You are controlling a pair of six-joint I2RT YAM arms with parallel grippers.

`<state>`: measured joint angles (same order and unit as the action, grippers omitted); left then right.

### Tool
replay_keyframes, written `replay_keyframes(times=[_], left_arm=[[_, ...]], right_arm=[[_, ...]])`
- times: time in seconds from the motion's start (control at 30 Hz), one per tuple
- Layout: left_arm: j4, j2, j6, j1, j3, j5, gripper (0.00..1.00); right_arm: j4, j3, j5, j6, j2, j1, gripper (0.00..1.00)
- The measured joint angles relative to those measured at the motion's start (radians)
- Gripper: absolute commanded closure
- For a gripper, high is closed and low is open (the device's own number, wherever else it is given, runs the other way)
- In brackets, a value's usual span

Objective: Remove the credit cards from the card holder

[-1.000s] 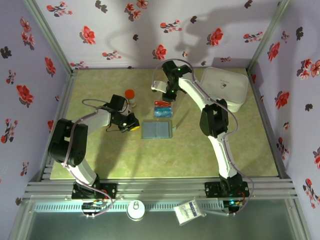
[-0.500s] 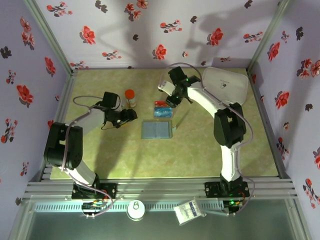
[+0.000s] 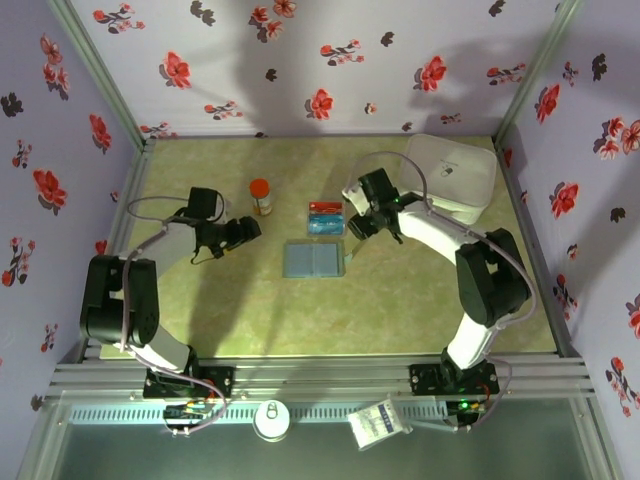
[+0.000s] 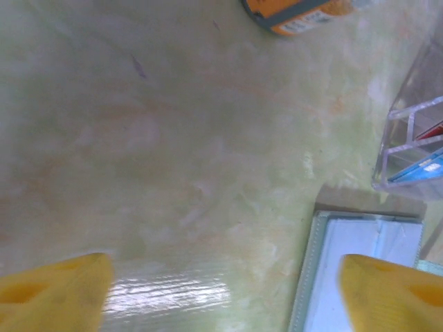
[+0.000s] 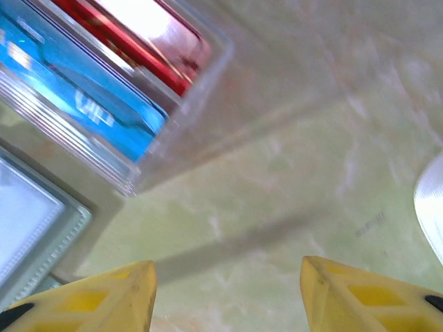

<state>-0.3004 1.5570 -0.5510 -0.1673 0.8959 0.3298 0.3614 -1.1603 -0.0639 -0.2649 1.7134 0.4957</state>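
Credit cards (image 3: pixel 325 215): red and blue, in clear box (image 5: pixel 173 131), judged drop-off spot | card holder (image 3: pixel 313 259): open flat on desk (image 3: pixel 240 310), seemingly empty | left end effector (image 4: pixel 221 290): wide, empty | right end effector (image 5: pixel 228 294): parted, empty

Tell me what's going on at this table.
Two robot arms are emptying a card holder, which lies open on the table. The red card and blue card sit in the clear box just beyond it. The left end effector and right end effector hover either side, both open and empty.
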Motion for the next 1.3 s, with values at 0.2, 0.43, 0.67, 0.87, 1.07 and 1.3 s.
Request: replay_keyframes(times=[0.2, 0.43, 0.67, 0.87, 1.07, 1.3], left_arm=[[0.001, -0.044, 0.026, 0.072, -0.002, -0.096, 0.0], [0.014, -0.057, 0.066, 0.134, -0.002, -0.246, 0.0], [0.089, -0.066, 0.146, 0.148, -0.036, -0.375, 0.0], [0.204, -0.121, 0.214, 0.16, -0.116, -0.477, 0.0], [0.437, -0.15, 0.323, 0.161, -0.233, -0.553, 0.0], [0.701, -0.087, 0.418, 0.167, -0.325, -0.546, 0.0]], right_arm=[[-0.115, 0.163, -0.115, 0.092, -0.105, -0.047, 0.01], [-0.259, 0.314, -0.206, 0.168, -0.203, -0.143, 0.01], [-0.483, 0.5, -0.267, 0.229, -0.254, -0.246, 0.01], [-0.677, 0.615, -0.313, 0.251, -0.255, -0.293, 0.01], [-0.909, 0.673, -0.328, 0.247, -0.243, -0.303, 0.01], [-1.081, 0.74, -0.299, 0.277, -0.226, -0.391, 0.01]])
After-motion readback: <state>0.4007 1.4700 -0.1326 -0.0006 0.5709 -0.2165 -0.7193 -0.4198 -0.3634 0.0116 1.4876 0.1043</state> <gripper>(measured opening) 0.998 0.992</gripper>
